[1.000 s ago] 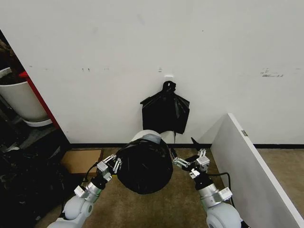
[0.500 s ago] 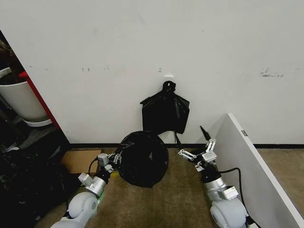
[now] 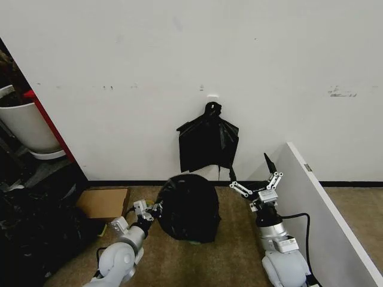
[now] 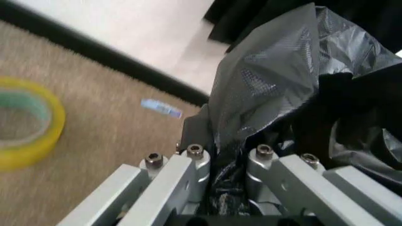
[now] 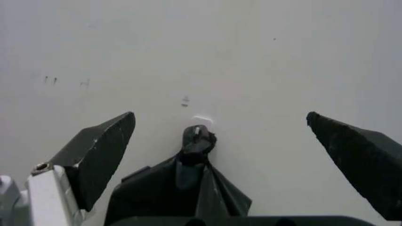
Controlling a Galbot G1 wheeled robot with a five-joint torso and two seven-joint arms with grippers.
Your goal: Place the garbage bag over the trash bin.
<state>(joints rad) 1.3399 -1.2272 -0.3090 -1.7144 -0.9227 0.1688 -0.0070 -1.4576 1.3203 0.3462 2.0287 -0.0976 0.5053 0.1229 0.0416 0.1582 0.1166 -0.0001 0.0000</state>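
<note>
The glossy black plastic garbage bag [image 3: 190, 207] stands draped over the round trash bin on the brown carpet [image 3: 227, 257], just below a bunch of black bags knotted at the top [image 3: 207, 143] hanging on the white wall [image 3: 269, 72]; the bin itself is hidden by the film. The left gripper [image 3: 153, 210] sits at the bag's left edge. The left wrist view shows its metal fingers [image 4: 188, 165] clenched on crinkled film, plus a yellow tape roll [image 4: 28, 125] on the carpet. The right gripper [image 3: 257, 179] is raised, spread wide and holding nothing, beside a white panel [image 3: 323, 215]; its wrist view faces the knotted bunch.
</note>
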